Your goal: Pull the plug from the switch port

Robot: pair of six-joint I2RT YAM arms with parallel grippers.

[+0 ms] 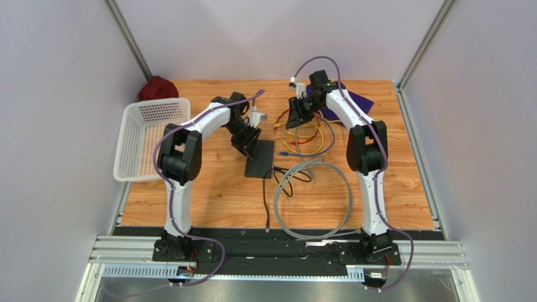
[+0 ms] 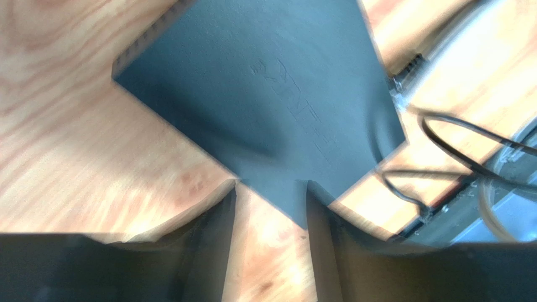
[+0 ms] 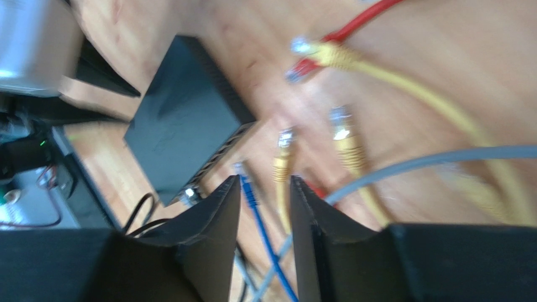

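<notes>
The switch [image 1: 261, 161] is a flat black box lying on the wooden table between the arms. It also shows in the left wrist view [image 2: 265, 94] and in the right wrist view [image 3: 179, 126]. A clear plug [image 3: 188, 195] on a grey cable [image 1: 346, 195] sits in a port at the switch's near right corner, and shows blurred in the left wrist view [image 2: 397, 85]. My left gripper [image 2: 271, 185] is open and empty, low over the switch's far left corner [image 1: 246, 146]. My right gripper [image 3: 265, 182] is open and empty, above loose cables [image 1: 295, 119] behind and to the right of the switch.
Loose yellow [image 3: 350, 151], red [image 3: 353, 28] and blue [image 3: 252, 192] cables lie right of the switch. A black lead [image 1: 268, 201] runs from the switch to the near edge. A white mesh basket [image 1: 151, 135] stands at the left, a dark red cloth [image 1: 157, 88] behind it, a purple cloth [image 1: 359, 100] at the back right.
</notes>
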